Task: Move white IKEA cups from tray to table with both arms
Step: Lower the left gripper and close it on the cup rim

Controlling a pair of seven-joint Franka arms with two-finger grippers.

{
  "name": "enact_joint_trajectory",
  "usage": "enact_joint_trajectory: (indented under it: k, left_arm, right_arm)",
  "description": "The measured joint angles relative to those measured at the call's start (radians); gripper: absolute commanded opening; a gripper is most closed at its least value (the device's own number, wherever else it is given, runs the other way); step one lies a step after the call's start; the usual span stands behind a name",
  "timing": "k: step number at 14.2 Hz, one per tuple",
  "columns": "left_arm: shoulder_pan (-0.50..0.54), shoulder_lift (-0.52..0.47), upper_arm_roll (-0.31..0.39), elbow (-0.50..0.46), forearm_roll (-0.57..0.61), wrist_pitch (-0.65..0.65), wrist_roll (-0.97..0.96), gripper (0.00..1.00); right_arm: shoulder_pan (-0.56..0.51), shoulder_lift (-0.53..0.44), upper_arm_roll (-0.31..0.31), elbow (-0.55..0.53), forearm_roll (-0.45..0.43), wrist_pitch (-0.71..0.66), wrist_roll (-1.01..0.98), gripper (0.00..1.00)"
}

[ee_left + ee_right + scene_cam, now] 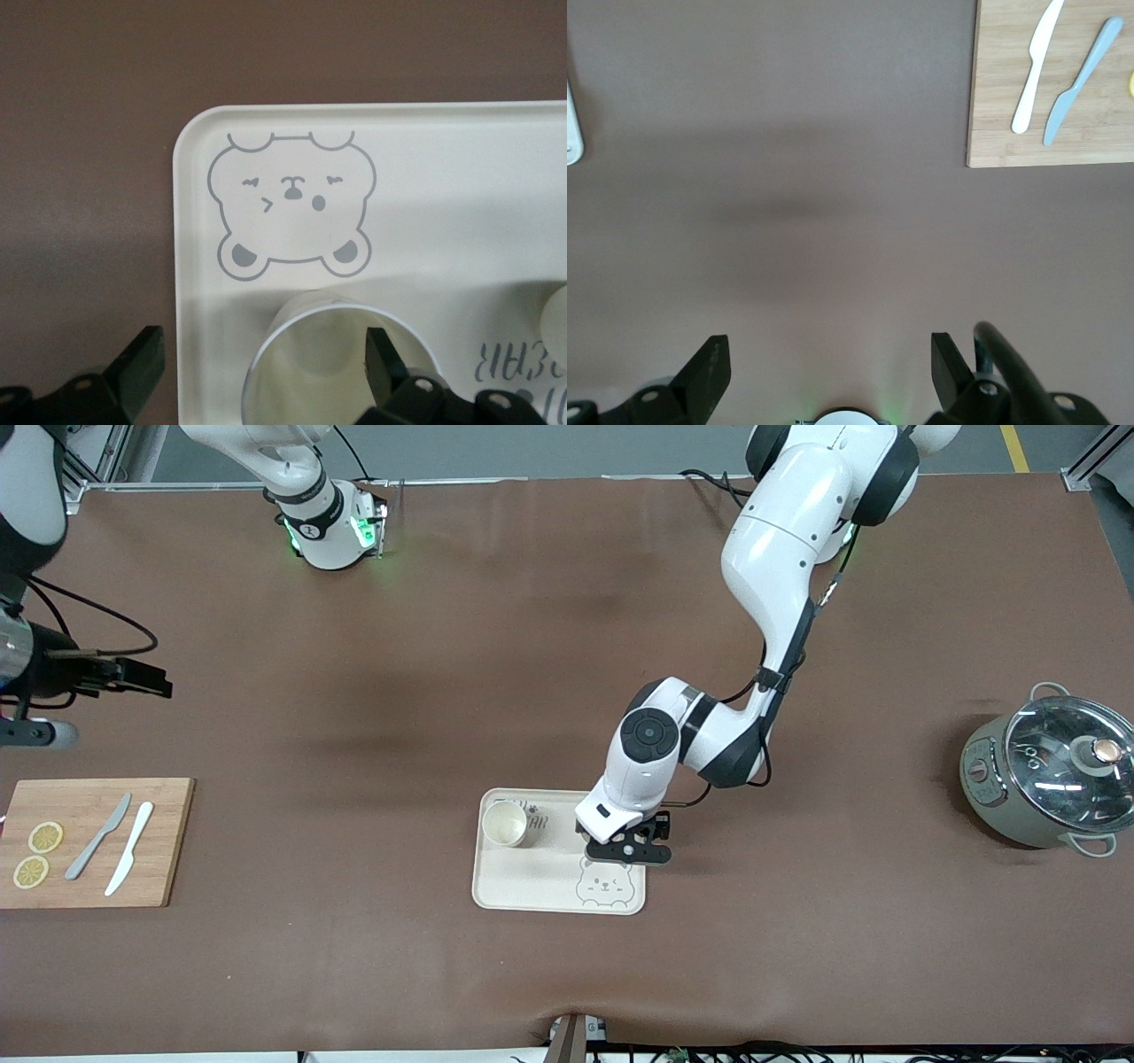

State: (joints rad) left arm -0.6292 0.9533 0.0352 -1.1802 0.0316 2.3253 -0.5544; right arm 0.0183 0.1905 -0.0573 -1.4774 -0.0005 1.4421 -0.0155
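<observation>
A cream bear-printed tray [532, 886] lies near the middle of the table. One white cup [505, 824] stands upright on its corner toward the right arm's end. In the left wrist view a second white cup [341, 367] stands on the tray [461, 177] beside the bear print, and the first cup's edge [556, 320] shows at the side. My left gripper [629, 852] [261, 345] hangs open just above that second cup, one finger over its mouth and the other off the tray's edge. My right gripper [155, 680] [828, 350] moves, open, over bare table at the right arm's end.
A wooden cutting board [93, 841] [1063, 133] with two lemon slices [37, 855] and two knives [115, 849] lies at the right arm's end. A grey-green pot with a glass lid [1050, 779] stands at the left arm's end.
</observation>
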Motion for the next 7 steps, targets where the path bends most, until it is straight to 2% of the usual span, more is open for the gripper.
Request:
enact_joint_trajectory:
  k: [1, 2, 3, 7]
  left_arm:
    - [-0.001, 0.003, 0.000, 0.000, 0.000, 0.003, -0.001, 0.62]
    - [-0.001, 0.007, 0.000, 0.000, 0.000, 0.006, -0.002, 0.07]
    - [-0.001, 0.010, 0.000, 0.000, 0.000, 0.009, -0.005, 0.00]
    - [-0.001, 0.013, -0.001, 0.000, -0.010, 0.012, -0.013, 0.00]
  right_arm:
    - [0.000, 0.014, -0.001, 0.002, 0.000, 0.004, 0.000, 1.00]
    - [-0.002, 0.022, -0.004, 0.004, 0.000, 0.004, 0.000, 1.00]
    - [-0.005, 0.025, -0.006, 0.007, -0.001, 0.006, 0.000, 1.00]
    - [-0.032, 0.040, -0.009, 0.008, 0.000, 0.028, 0.000, 1.00]
